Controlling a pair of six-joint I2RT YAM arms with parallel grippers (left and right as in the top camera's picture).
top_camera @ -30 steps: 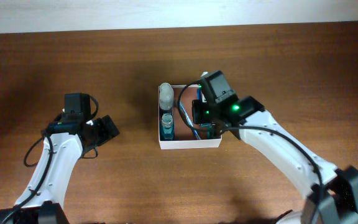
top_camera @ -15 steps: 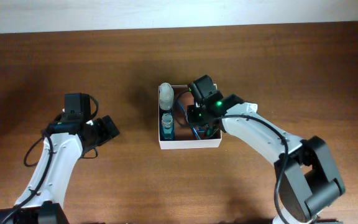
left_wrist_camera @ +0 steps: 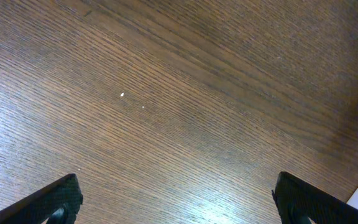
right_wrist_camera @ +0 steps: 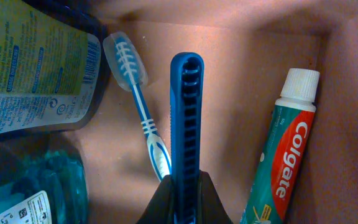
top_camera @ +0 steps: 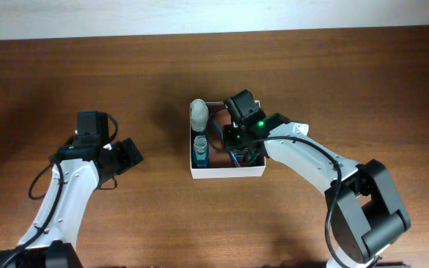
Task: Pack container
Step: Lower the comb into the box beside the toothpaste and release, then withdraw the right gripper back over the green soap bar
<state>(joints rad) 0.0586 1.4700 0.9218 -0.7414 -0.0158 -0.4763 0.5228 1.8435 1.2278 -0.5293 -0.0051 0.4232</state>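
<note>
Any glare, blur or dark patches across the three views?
Overhead: even and sharp, with a soft shadow on the table left of the container; the green LED blooms slightly. Left wrist: bright sheen on the table near the bottom edge. Right wrist: dim reddish cast, toothpaste label sharp, right gripper near-black around the blue slotted handle.

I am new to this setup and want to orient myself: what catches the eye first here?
The white-walled container in the middle of the table, with the right arm reaching into it. Its jaws are shut on a blue slotted handle between a capped toothbrush and a Colgate tube. The left arm stands apart, jaws open over bare wood.
</note>
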